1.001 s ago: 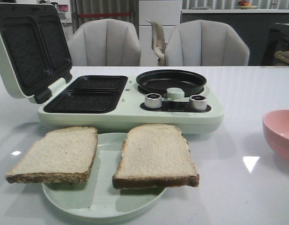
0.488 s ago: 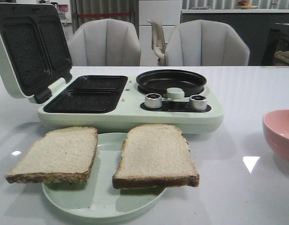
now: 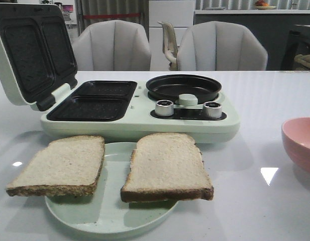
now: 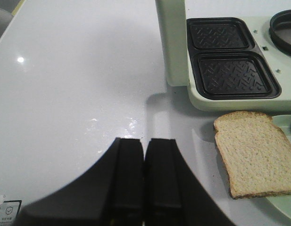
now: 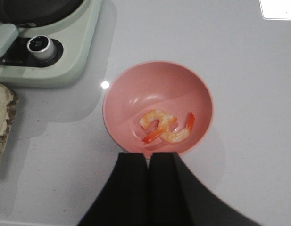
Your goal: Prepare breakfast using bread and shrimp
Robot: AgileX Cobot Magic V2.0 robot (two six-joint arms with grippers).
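This looks like a dining corner of a home or a mock-up kitchen: a glossy white desk (image 3: 265,95) carries a pale green breakfast maker (image 3: 139,108) with an open lid, grill plates and a small round pan, beside a green plate (image 3: 112,216) of bread (image 3: 167,165) and a pink bowl (image 3: 300,143). Two grey padded chairs (image 3: 222,47) stand at the desk's far side, well beyond the fingers. Behind them are a white cabinet (image 3: 170,12) and a dark counter (image 3: 275,30) with something orange on top.
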